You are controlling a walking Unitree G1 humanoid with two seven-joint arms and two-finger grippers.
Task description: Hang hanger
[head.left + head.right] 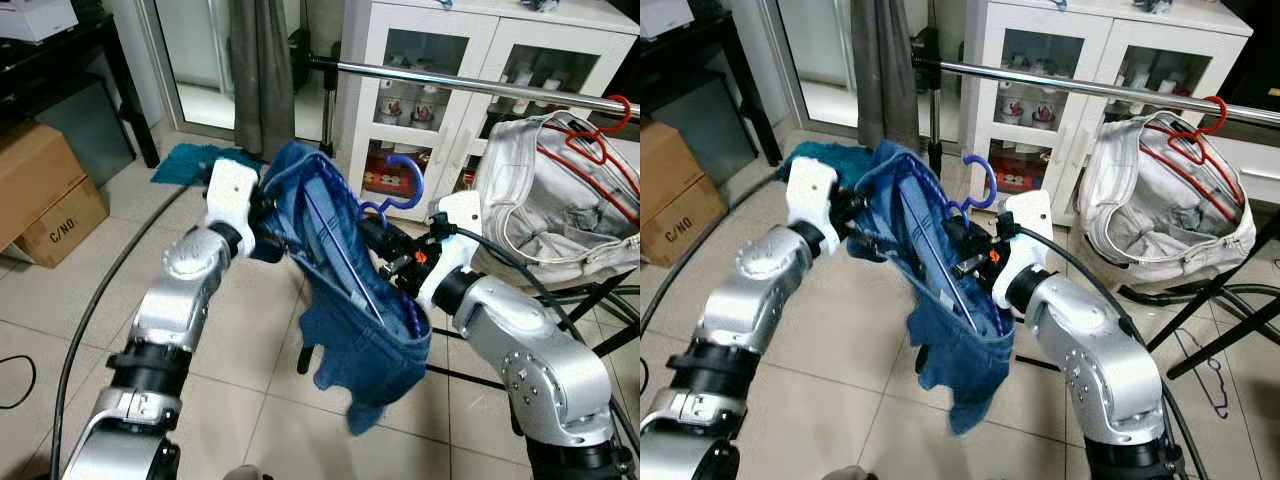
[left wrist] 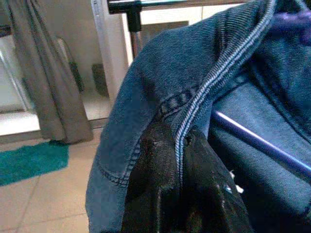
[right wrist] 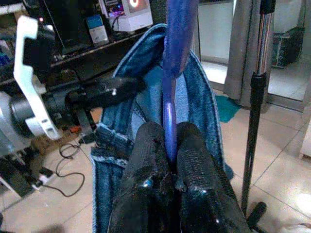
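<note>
1. The left gripper [image 2: 181, 160] is pinching the hem of the blue denim garment [image 1: 350, 330], its black fingers [image 2: 150, 184] pressed together on the seam; it is sitting at about nine o'clock of the garment.
2. The right gripper [image 3: 170, 145] is clamping the blue hanger [image 1: 395, 190] near its neck, fingers closed on the plastic; it is sitting at three o'clock of the garment.
3. The hanger is lying inside the garment, hook rising at twelve o'clock, below the metal rail [image 1: 480, 85]; a white garment on a red hanger [image 1: 590, 140] is hanging on the rail at two o'clock.
</note>
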